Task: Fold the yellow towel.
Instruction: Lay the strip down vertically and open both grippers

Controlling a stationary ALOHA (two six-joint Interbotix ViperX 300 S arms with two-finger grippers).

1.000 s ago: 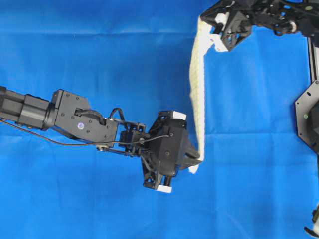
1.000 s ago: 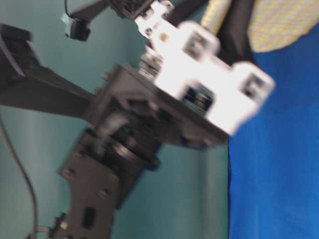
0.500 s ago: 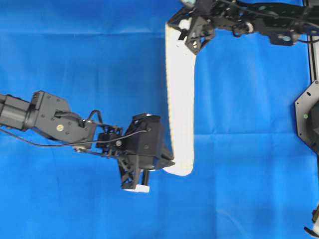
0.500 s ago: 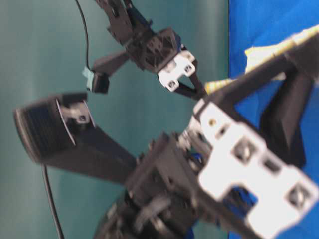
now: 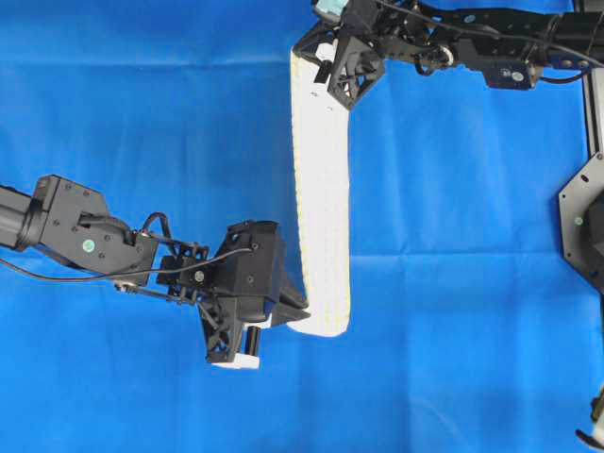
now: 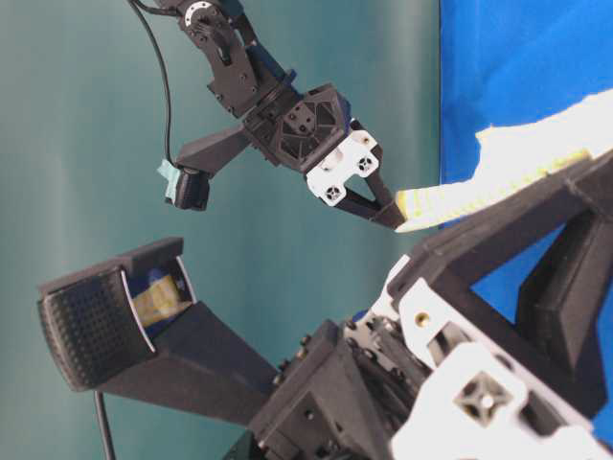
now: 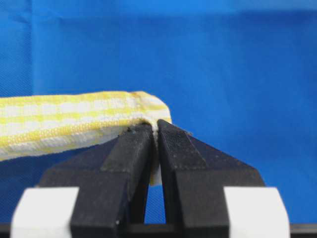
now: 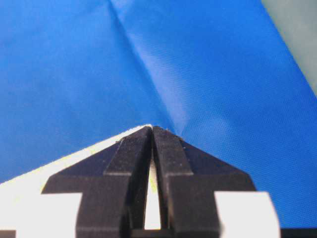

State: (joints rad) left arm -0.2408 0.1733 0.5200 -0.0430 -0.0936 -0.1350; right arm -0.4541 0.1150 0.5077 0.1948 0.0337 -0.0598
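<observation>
Yellow towel [image 5: 319, 198] above blue cloth [image 5: 142, 142]

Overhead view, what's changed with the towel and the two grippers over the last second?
Both grippers carried the yellow towel leftward in the overhead view: the left gripper drew back and slightly down, the right gripper reached further left along the top. More of the towel's face now shows. Both stayed shut on its corners, over the blue cloth.

In your table-level view the black left arm's housing [image 6: 402, 383] fills the foreground and hides most of the yellow-checked woven towel [image 6: 536, 158]. The right wrist view shows you a broad pale part of that towel [image 8: 74, 163], cut off by the frame's left edge.
</observation>
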